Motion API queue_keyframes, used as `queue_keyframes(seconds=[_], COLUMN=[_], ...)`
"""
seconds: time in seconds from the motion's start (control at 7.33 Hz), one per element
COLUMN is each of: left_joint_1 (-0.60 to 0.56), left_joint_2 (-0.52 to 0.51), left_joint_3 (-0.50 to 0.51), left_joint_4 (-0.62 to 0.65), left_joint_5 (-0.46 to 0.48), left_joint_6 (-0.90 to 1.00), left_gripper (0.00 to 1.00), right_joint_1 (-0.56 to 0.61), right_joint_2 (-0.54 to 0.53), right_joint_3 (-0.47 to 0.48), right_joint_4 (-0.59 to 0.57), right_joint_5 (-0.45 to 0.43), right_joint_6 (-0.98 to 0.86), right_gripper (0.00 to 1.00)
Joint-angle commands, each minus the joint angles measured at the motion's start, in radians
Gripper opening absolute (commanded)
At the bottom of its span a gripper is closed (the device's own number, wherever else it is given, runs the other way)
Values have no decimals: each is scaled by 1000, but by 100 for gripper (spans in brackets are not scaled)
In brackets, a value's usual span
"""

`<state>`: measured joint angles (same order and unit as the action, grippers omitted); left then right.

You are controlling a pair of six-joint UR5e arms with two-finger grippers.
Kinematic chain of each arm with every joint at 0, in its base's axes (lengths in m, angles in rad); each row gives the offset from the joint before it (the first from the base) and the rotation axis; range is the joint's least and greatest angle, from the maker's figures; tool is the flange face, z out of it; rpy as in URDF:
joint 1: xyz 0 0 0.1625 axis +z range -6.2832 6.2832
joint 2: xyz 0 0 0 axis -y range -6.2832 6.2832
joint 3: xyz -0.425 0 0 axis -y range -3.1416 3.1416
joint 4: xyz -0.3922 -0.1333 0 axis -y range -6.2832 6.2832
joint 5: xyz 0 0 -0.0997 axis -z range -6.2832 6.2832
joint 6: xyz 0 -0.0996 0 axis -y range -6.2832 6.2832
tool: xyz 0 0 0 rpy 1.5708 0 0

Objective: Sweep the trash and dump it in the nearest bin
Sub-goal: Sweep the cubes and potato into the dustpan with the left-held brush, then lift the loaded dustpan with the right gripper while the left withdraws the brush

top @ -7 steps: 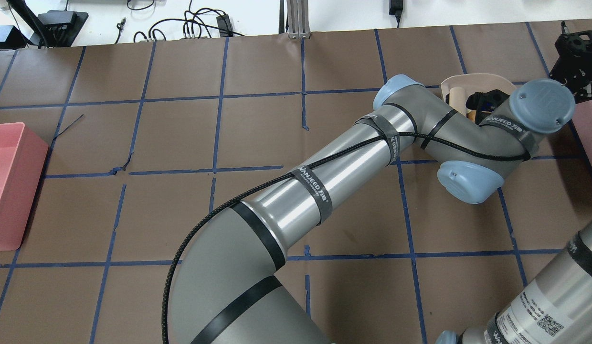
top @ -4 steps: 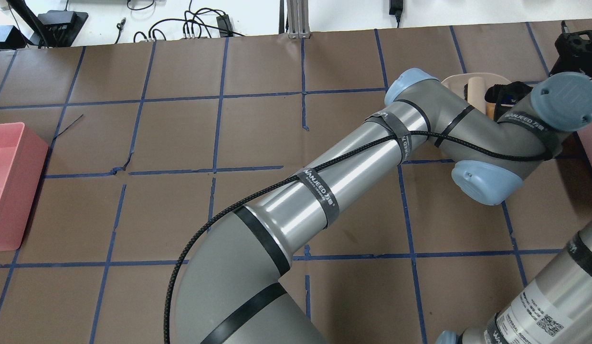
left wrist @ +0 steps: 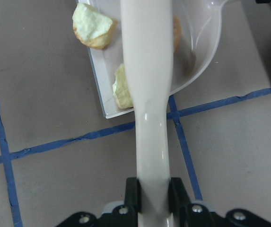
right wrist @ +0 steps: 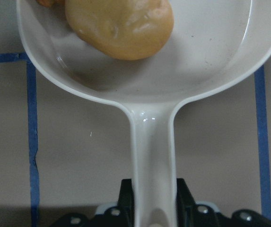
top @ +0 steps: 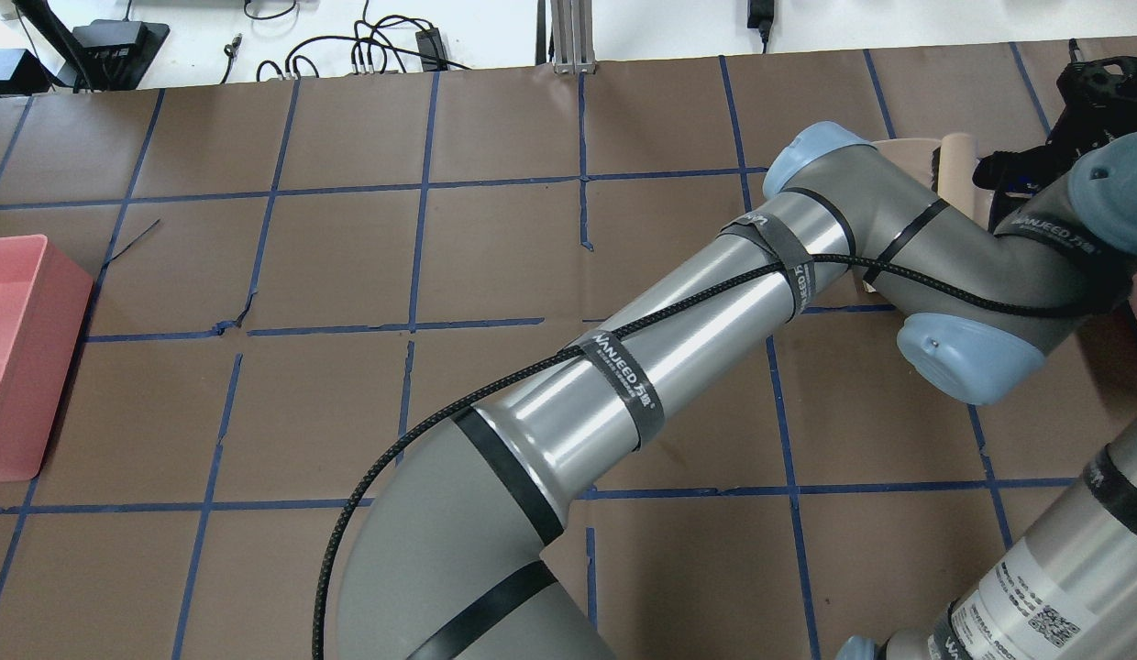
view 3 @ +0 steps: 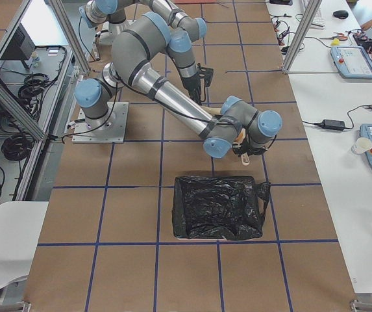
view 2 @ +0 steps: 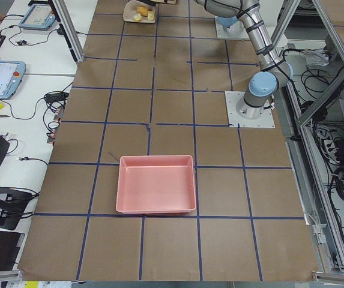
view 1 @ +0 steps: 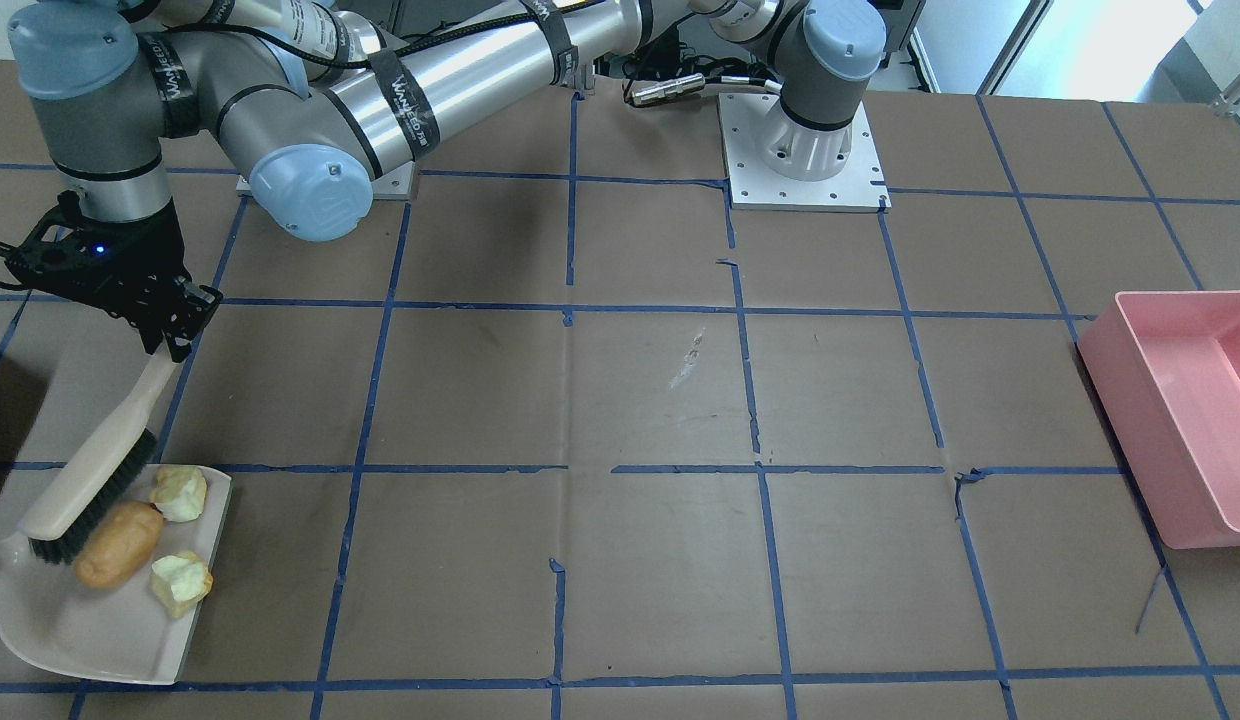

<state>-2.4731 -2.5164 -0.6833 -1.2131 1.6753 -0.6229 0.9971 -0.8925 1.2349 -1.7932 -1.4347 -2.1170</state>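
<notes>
The beige dustpan (view 1: 100, 620) lies flat on the table. It holds the trash: an orange-brown lump (view 1: 120, 557) and two pale yellow chunks (view 1: 180, 492) (view 1: 180, 583) near its front lip. My left gripper (view 1: 170, 335) is shut on the handle of the beige brush (view 1: 90, 480), whose black bristles are raised above the pan and the lump. The left wrist view shows the handle (left wrist: 147, 94) between the fingers, over the pan. My right gripper (right wrist: 153, 196) is shut on the dustpan handle (right wrist: 152, 151), with the lump (right wrist: 118, 26) in the pan ahead.
A bin lined with a black bag (view 3: 218, 208) stands near the dustpan, toward the table's right end. A pink bin (view 1: 1180, 400) sits at the far opposite end. My left arm (top: 697, 312) stretches across the table's middle.
My left arm has risen, lifting the brush above the dustpan. The dustpan has stayed put.
</notes>
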Motion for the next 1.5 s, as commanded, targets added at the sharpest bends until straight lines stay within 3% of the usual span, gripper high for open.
queue_keyframes(seconds=[0.0, 0.14, 0.55, 0.68, 0.95, 1.09, 1.36], left_joint_1=[2, 14, 184, 242, 308, 345, 440], left_joint_2=[65, 105, 301, 374, 520, 598, 758], left_joint_3=[-50, -109, -359, -440, -652, -793, -980], left_joint_4=[-75, -119, -175, -215, -252, -232, -226], left_joint_5=[36, 87, 84, 86, 92, 86, 19], left_joint_6=[99, 171, 303, 339, 361, 344, 330], left_gripper=[1, 1, 1, 1, 1, 1, 1], right_joint_1=[0, -5, -78, -96, -110, -115, -240], right_joint_2=[-2, -5, -14, -26, -72, -88, -129], right_joint_3=[-3, -6, -21, -20, -44, -49, -54], right_joint_4=[2, 3, 157, 176, 347, 371, 442], right_joint_5=[2, 10, 193, 212, 345, 362, 382], right_joint_6=[0, -1, 8, 5, 14, 23, 40], right_gripper=[0, 0, 0, 0, 0, 0, 0])
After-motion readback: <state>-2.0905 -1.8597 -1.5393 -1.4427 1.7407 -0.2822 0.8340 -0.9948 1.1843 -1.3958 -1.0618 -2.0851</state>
